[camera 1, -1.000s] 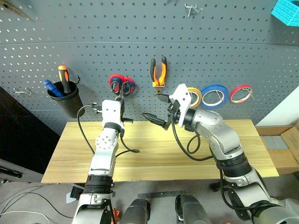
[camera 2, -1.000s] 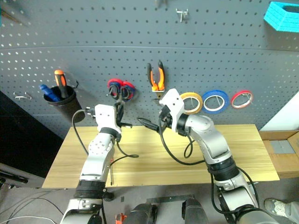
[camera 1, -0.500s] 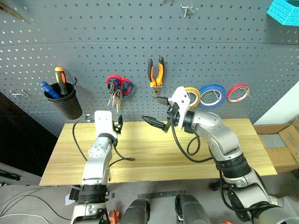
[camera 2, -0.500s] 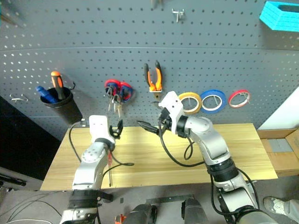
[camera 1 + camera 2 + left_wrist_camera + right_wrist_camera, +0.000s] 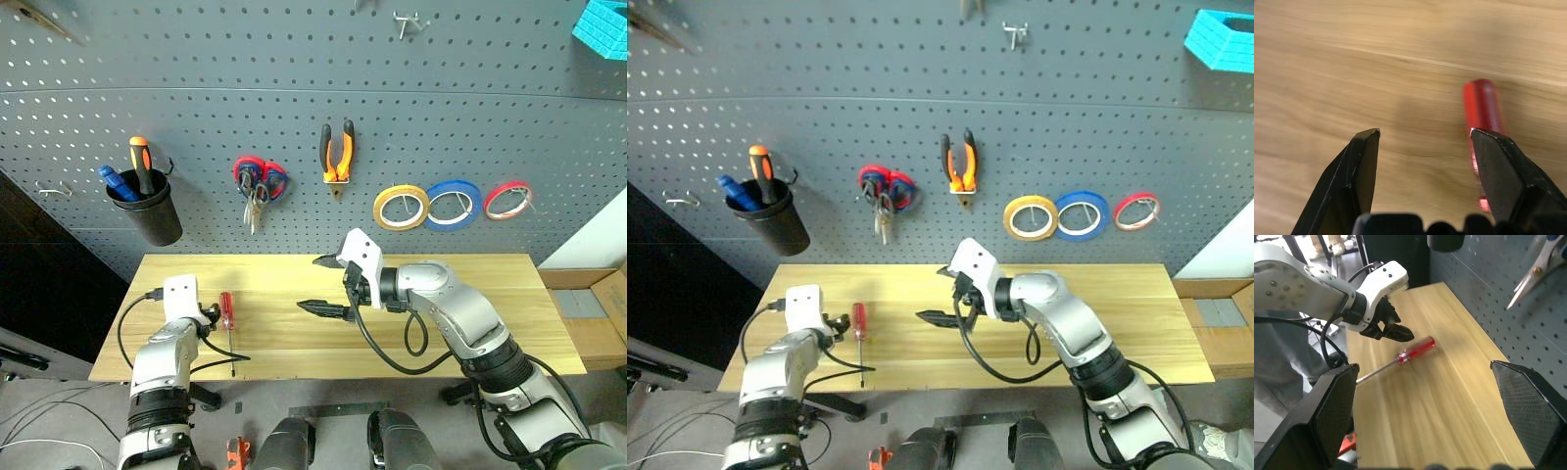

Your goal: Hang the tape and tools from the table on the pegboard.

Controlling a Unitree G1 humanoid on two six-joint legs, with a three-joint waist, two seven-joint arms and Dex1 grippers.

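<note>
The red-handled screwdriver (image 5: 226, 320) is lying loose on the table (image 5: 411, 343), at about three o'clock from your left gripper (image 5: 210, 315), whose fingers are standing apart and empty. It looks light and rigid, but the smooth round handle may roll or slip, so you are best pinching mid-handle. The right gripper (image 5: 324, 285) is hovering wide open over the middle planks. The wood is flat and bare; the pegboard (image 5: 294, 78) is rising at twelve o'clock.
</note>
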